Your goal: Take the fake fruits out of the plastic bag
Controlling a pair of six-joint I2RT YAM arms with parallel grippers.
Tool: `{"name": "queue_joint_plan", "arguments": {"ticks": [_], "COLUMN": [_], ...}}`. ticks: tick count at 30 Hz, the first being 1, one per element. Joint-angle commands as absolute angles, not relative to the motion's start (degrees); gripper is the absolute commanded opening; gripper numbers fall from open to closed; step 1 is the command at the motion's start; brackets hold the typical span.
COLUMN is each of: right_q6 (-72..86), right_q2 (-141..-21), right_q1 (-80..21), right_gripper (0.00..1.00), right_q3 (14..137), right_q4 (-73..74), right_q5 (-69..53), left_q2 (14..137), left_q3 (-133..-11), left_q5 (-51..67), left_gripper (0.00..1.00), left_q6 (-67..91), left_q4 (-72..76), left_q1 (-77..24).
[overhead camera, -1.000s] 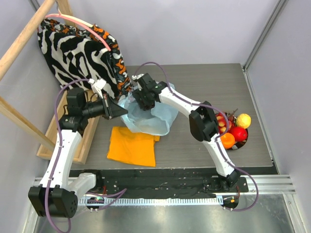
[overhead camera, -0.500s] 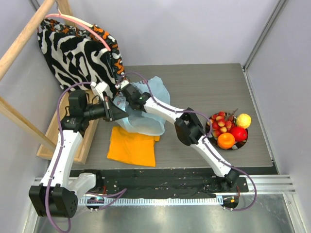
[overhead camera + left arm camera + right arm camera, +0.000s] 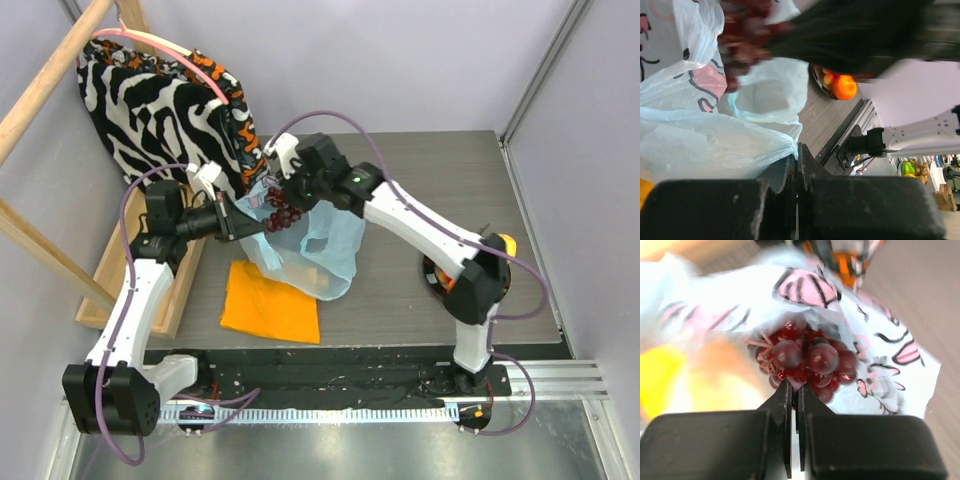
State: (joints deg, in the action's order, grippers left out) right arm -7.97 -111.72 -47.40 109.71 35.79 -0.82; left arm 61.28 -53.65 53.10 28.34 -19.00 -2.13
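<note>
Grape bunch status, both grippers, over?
Left gripper shut on plastic bag rim. Right gripper shut on grape bunch, at bag mouth. Nothing blocking seen.

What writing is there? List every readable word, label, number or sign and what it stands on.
No readable text in any view.
The plastic bag carries only a pink cartoon print with black outlines, no letters.
The zebra-striped cloth is pattern only.
The grape bunch bears no label.

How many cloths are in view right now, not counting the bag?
2. The zebra-striped cloth is draped at the back left; the orange cloth lies flat on the table, its far edge overlapped by the plastic bag. The bag may hide more.
</note>
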Motion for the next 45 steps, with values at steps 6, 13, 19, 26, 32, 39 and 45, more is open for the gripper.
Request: {"name": "queue_joint_plan", "arguments": {"ticks": [6,13,19,26,32,39,45], "right_q6": [-12.9,-13.4,-15.6,-19.2,-26.5,-30.6,-31.7], "right_q2": [-96.2,-89.6,-83.3,-73.5,-69.1,-69.4,-66.4], "right_q1": [-46.7,-39.2,-26.3,-18.6,-18.0,-17.9,-17.8], "right_gripper": [0.01,0.01,0.01,0.01,0.01,0.01,0.01], "right_q3": [104.0,106.3,105.9,101.0,103.4,101.6,92.3], "right_q4": [37.4,45.3,50.4,54.5,63.3,79.5,79.0], "right_q5": [-14.8,-12.0,-7.0,-1.0,5.8,2.6,2.5], "left_q2": [66.7,72.4,75.0,76.4,78.0,80.9,81.1], "left_q3": [-57.0,-61.6,-63.5,-63.6,-65.7,-67.2,-66.7], "left_q5": [50.4,48.4,47.9,47.8,48.3,49.4,49.4], "left_gripper": [0.00,0.00,0.00,0.00,0.00,0.00,0.00], "left_q6": [28.8,28.3,29.0,31.2,32.3,33.1,33.1], "left_q4": [-12.8,-11.5,-9.7,-7.1,-6.8,-5.7,-5.2], "left_q1": [-2.1,-2.1,-2.2,-2.2,-2.9,-4.1,-4.8]}}
